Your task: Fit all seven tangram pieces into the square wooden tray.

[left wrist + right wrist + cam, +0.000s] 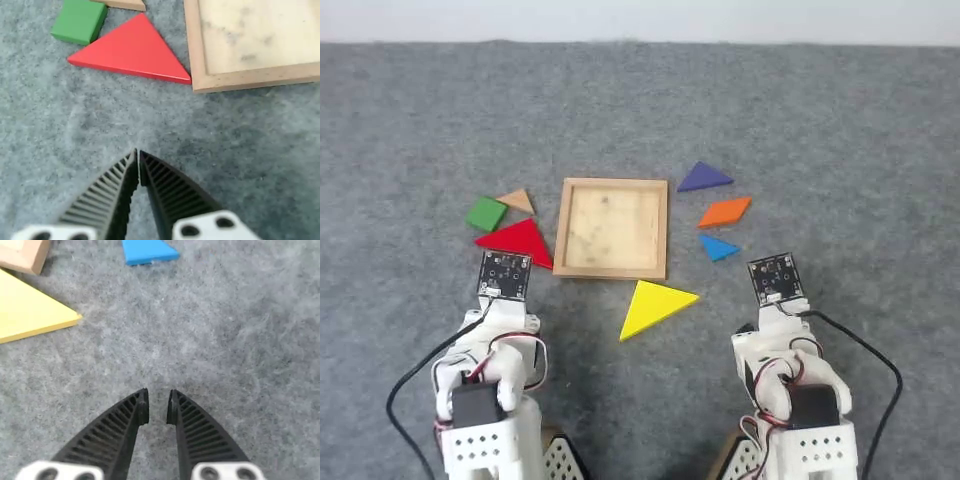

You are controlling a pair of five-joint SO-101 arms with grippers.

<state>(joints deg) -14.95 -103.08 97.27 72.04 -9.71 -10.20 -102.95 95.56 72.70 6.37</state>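
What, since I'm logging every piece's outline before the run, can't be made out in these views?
Left wrist view: the green square, the tan triangle and the wooden tray are cut off by the frame edge.
Right wrist view: the yellow triangle and blue triangle run off the frame edge.
High view: the red triangle has its near edge partly covered by the left arm's circuit board.

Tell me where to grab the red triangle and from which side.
Probably straight down from above with the left gripper: the red triangle lies flat. Pinch across its long edge and a short edge near the tip by the green square; the other tip crowds the tray.
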